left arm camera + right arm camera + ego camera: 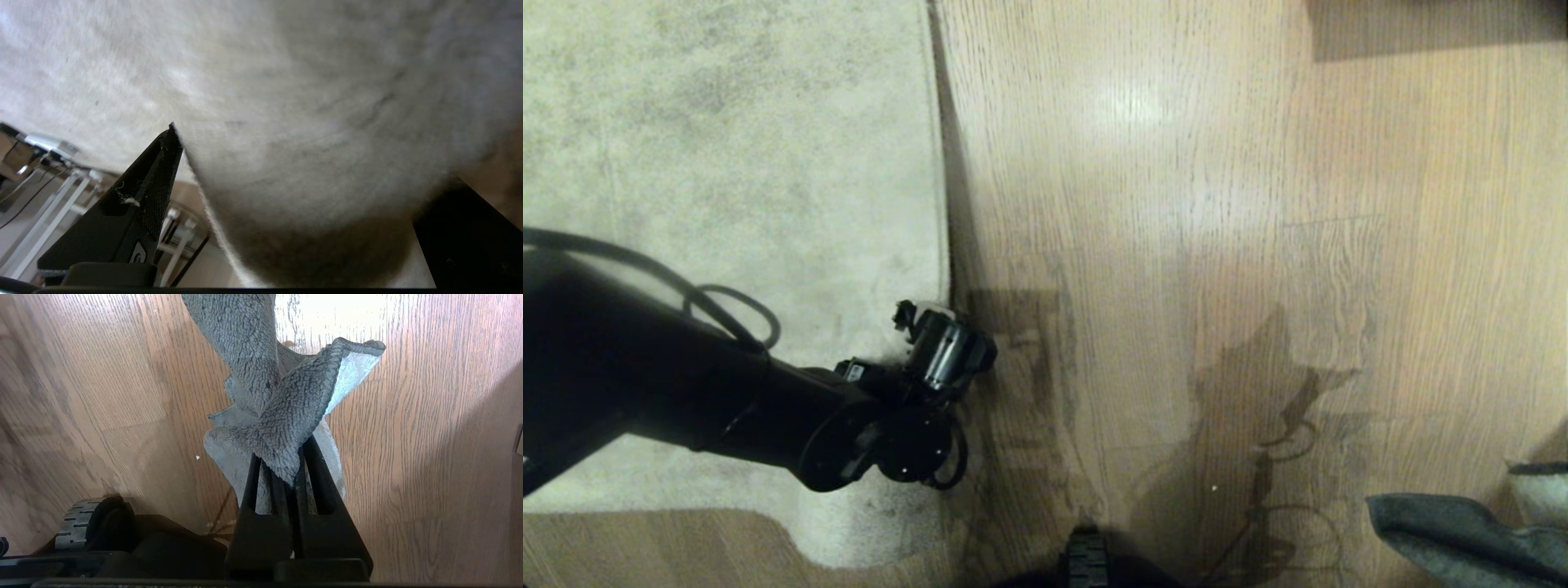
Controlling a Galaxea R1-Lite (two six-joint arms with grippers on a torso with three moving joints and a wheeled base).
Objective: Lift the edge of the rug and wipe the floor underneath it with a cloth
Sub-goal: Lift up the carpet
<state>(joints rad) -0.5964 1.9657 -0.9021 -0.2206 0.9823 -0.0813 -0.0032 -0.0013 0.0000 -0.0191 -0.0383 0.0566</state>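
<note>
Your left gripper has its jaws wide open astride the rug edge; slide one under before closing. The right gripper grips the cloth firmly above the floor.

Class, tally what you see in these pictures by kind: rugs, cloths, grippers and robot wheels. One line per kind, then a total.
rug: 1
cloth: 1
Grippers: 2, left gripper and right gripper
wheel: 1
Total: 5

Bright glare is seen at upper centre; white metal legs are glimpsed at lower left.
</note>
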